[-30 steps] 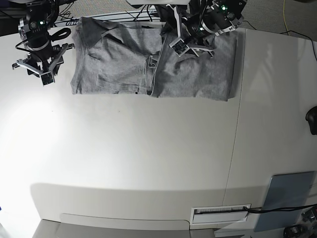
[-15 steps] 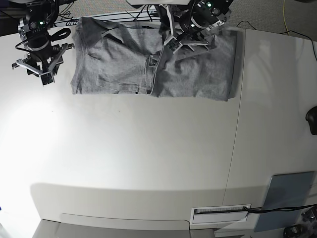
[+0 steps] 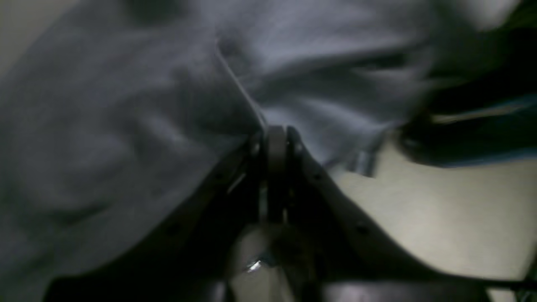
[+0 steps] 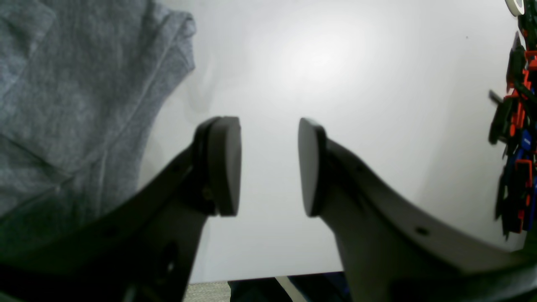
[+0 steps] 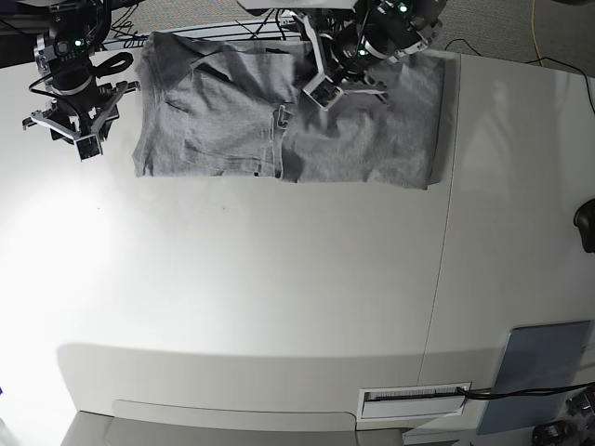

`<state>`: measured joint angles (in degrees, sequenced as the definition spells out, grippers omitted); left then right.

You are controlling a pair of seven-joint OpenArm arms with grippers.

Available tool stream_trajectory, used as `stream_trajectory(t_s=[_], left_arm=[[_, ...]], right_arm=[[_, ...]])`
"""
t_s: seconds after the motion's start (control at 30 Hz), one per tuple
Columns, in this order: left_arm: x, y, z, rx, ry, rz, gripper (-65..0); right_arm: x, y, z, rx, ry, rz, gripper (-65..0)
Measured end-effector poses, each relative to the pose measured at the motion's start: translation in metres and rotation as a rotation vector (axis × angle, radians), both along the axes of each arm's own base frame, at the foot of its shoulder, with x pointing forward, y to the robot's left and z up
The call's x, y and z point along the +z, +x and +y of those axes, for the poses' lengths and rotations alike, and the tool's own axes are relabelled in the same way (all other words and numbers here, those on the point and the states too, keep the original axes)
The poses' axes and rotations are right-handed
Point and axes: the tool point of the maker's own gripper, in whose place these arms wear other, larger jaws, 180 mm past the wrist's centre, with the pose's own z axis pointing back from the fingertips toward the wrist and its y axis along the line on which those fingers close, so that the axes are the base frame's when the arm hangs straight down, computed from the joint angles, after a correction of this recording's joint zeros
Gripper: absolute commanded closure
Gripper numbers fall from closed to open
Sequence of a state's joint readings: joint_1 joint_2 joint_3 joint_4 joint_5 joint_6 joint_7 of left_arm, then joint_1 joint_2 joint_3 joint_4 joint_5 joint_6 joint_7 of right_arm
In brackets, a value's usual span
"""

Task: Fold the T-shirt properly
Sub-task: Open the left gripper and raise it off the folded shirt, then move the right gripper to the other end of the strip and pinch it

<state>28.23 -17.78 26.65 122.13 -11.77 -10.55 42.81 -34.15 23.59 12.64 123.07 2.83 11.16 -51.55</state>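
Note:
The grey T-shirt lies crumpled and partly folded along the table's far edge. My left gripper is raised above its upper middle, near a raised fold. In the left wrist view that gripper is shut, with a ridge of the T-shirt pinched between the fingertips. My right gripper hovers over bare table just left of the shirt. Seen from the right wrist, the right gripper is open with nothing between its pads, and the T-shirt's hem lies off to its left.
A grey-blue pad lies at the near right corner beside a white labelled slot. A seam runs down the table. A dark object sits at the right edge. Coloured wiring hangs at the right.
My left gripper moved toward the shirt's far middle edge and shut on a fold of cloth. The fabric by the centre seam shifted slightly. The right arm stayed still.

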Motion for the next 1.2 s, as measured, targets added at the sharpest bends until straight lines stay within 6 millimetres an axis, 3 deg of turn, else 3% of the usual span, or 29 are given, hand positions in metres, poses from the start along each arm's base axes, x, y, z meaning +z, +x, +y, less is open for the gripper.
stream_trajectory(t_s=[0.07,0.2,0.47,0.67,0.8,0.9,1.07,1.2], left_arm=[[0.005,-0.011,-0.010,-0.066,-0.057,0.025,0.0],[0.009,-0.013,-0.015,-0.094,-0.092,0.028,-0.1],[0.014,-0.007,-0.018,-0.121,-0.104,0.010,-34.1],[0.015,0.022,-0.009,-0.121,-0.016,-0.094,-34.9],[0.014,0.069,0.036,0.082,0.090,-0.165,-34.7],[0.019,0.096,0.075,0.188,0.137,-0.207,-34.5],[0.022,0.107,0.125,0.288,0.171,-0.228,-33.0],[0.028,0.116,0.174,0.422,0.222,-0.266,-33.0]], right_arm=[[0.000,0.000,0.000,0.000,0.000,0.000,-22.8],[0.000,0.000,0.000,0.000,0.000,-0.001,-22.8],[0.001,0.001,0.001,0.005,0.002,-0.009,-22.8],[0.004,0.005,0.003,0.020,0.006,-0.035,-22.8],[0.003,0.003,0.000,0.012,-0.011,-0.021,-23.0],[0.001,-0.001,-0.004,-0.002,-0.020,0.006,-31.8],[0.005,-0.002,-0.016,-0.066,0.043,-0.012,-35.3],[-0.014,-0.015,-0.020,-0.114,0.206,0.060,-35.3]])
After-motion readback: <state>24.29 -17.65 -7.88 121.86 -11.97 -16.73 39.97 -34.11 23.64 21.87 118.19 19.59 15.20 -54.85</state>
